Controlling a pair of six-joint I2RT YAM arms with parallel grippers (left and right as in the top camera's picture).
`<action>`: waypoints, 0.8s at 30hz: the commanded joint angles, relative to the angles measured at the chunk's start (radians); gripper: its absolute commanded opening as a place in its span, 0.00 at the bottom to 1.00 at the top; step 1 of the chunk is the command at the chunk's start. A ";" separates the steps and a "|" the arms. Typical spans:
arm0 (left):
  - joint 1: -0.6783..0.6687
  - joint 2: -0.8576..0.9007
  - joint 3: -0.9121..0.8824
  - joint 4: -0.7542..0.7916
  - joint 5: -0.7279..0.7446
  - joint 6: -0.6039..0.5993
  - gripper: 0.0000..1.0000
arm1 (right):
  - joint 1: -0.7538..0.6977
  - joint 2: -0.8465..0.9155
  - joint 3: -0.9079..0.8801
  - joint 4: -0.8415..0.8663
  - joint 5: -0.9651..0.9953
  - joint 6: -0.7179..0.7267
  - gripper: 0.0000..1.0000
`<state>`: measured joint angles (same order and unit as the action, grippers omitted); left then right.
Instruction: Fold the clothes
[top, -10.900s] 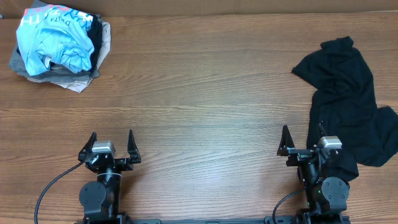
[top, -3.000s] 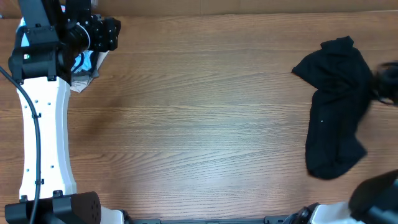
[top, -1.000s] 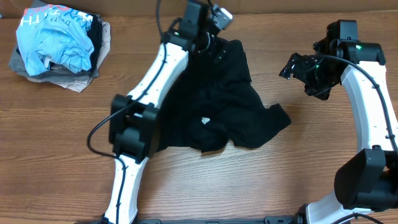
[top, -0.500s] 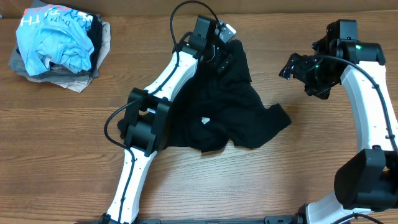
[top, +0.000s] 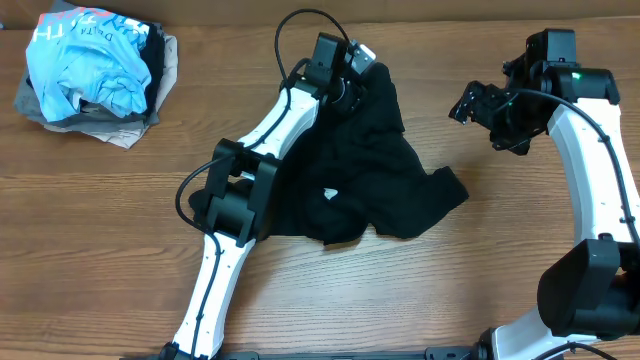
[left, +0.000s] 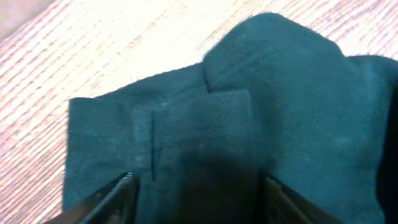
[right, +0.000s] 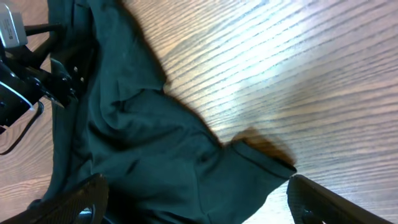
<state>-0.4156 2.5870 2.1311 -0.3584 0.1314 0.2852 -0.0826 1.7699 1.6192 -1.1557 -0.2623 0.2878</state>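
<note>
While the clothes (top: 380, 170) lie as a crumpled, roughly triangular heap near the middle of the wooden table (top: 120, 230), the job looks to be at the spreading-out stage, with no fold made yet. Matte black and soft, the fabric bunches into loose ridges, and one sleeve (right: 252, 158) juts to the right with a neat cuffed end. At the far left corner sits a rumpled pile (top: 95, 75) of other garments, topped by light blue printed cloth.

Reaching to the heap's far edge, the left gripper (left: 198, 193) is closing its fingers on a doubled hem (left: 199, 118) showing a fine woven grain. Raised over bare wood, the right gripper (right: 205, 198) stands wide apart and grips nothing.

Next, I judge, each should pinch an edge and pull the cloth flat. A small white tag (top: 330, 193) shows mid-fabric.
</note>
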 joint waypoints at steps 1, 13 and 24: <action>0.028 0.023 0.024 0.008 -0.016 -0.050 0.63 | 0.004 -0.040 0.010 0.014 0.000 -0.003 0.95; 0.058 0.020 0.027 0.004 -0.016 -0.111 0.04 | 0.004 -0.040 0.010 0.043 0.000 0.000 0.90; 0.083 -0.171 0.274 -0.432 -0.237 -0.177 0.04 | 0.082 -0.040 -0.071 0.043 0.008 -0.030 0.78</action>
<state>-0.3561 2.5633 2.2818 -0.7177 0.0120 0.1394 -0.0330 1.7657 1.5860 -1.1152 -0.2615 0.2760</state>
